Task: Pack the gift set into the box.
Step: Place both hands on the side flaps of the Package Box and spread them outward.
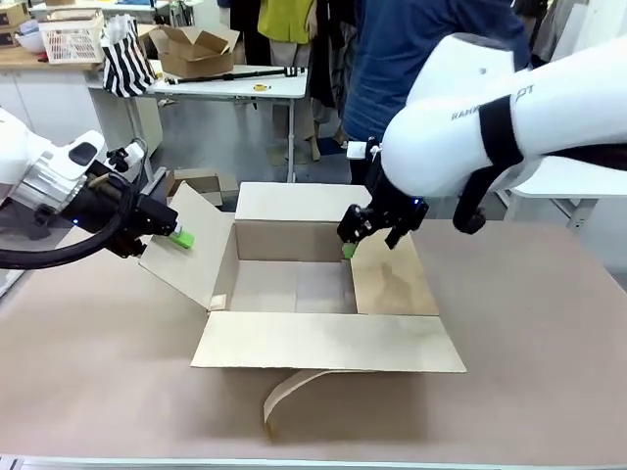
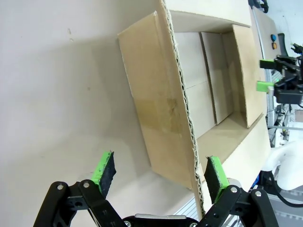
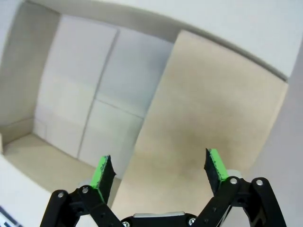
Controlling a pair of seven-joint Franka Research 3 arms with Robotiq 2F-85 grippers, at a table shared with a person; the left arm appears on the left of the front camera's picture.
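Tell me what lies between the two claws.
In the front view, the box, its raised left flap and bare floor, lies between the left claw and the right claw.

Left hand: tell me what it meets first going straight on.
Probably the raised left flap of the box: its corrugated edge runs between the fingers of the open left hand, just ahead. Depth is unclear.

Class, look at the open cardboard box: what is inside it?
Inside the box, only bare bottom panels show, meeting at a seam. The floor strip behind its near wall is covered.
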